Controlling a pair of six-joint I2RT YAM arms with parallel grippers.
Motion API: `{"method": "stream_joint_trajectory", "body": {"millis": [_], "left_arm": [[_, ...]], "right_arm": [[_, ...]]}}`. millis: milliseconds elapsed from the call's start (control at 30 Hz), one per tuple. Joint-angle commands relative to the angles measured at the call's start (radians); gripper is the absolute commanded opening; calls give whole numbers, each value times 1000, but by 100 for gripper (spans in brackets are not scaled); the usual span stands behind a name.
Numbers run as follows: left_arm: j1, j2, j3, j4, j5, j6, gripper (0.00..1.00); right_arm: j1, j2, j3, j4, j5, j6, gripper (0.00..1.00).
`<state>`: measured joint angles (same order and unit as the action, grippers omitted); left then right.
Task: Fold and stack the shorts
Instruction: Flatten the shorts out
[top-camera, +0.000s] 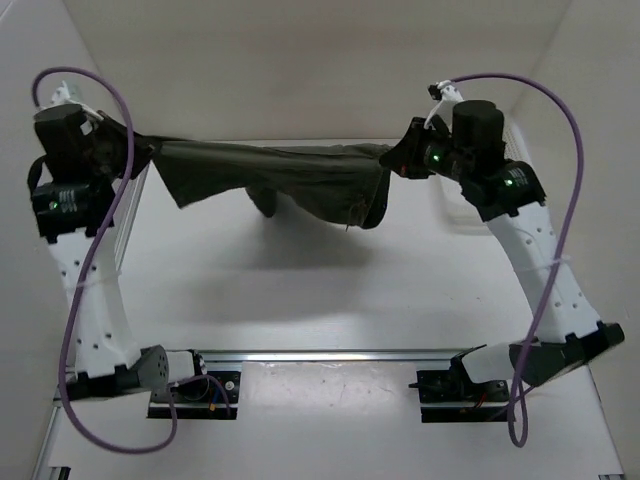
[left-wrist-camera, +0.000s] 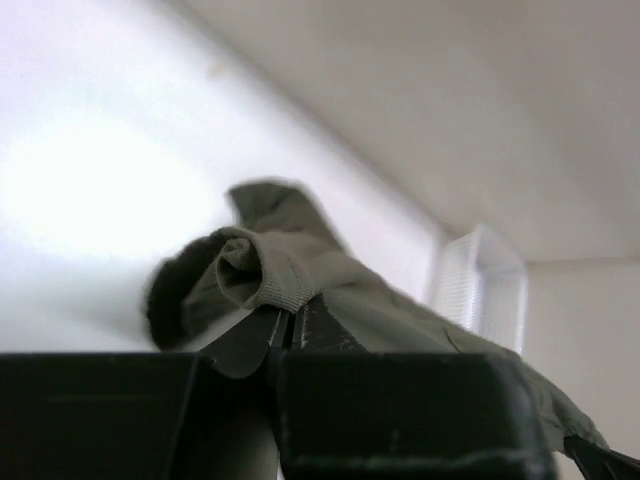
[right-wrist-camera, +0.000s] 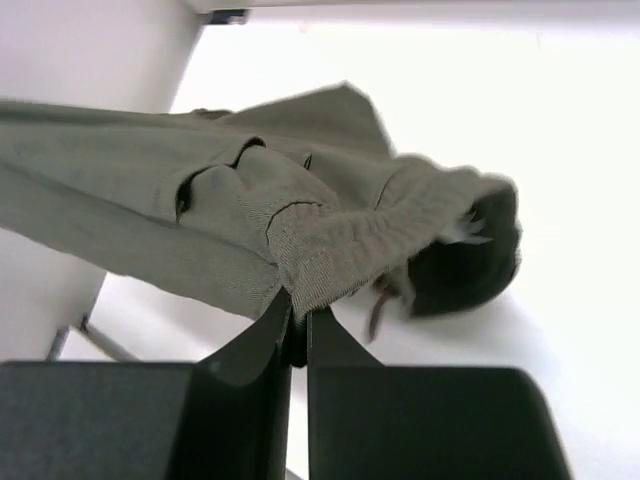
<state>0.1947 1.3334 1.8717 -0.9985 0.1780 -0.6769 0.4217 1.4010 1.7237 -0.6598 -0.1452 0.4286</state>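
**shorts strung in the air between two closed grippers**

nearest, in the wrist views, each tool's jaws are pinched together with cloth in the bite. the left gripper (left-wrist-camera: 290, 322) clamps a rolled, ribbed edge of the shorts (left-wrist-camera: 300, 270). the right gripper (right-wrist-camera: 298, 312) clamps a gathered, ribbed band, probably the waistband. further out, the overhead view shows the garment hanging between the two tools above the far half of the table (top-camera: 300, 300), lifted off its surface.

handling, as a judgement: the shorts look light, soft and limp. the span sags and one part droops below the rest, so the cloth will not keep a shape by itself. it likely needs laying flat before a fold will hold. the matte weave looks grippy rather than slippery, and nothing about it seems fragile. the best holds are the thick seamed edges, meaning the waistband corners and the leg hems, where a pinch takes every layer. a pinch in the middle of a panel would likely lift only one layer and bunch it.

no writing can be read. a pale scrap (right-wrist-camera: 462, 232) shows at the dark opening in the right wrist view. it may be a label, but it is too blurred to tell. no brand marks are visible anywhere.
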Motion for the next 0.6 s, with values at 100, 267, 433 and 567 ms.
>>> {"method": "stream_joint_trajectory", "body": {"millis": [100, 267, 433, 567], "left_arm": [[17, -140, 177, -129, -113, 17, 10], [17, -174, 430, -207, -201, 40, 10], [-15, -197, 527, -207, -264, 72, 10], [-15, -117, 430, -174, -198, 111, 10]], "right_arm": [[-12, -204, 79, -167, -177, -254, 0], [-12, -333, 99, -189, -260, -278, 0], [-12, -384, 135, -286, -220, -214, 0], [-12, -384, 68, -348, -120, -179, 0]]}}
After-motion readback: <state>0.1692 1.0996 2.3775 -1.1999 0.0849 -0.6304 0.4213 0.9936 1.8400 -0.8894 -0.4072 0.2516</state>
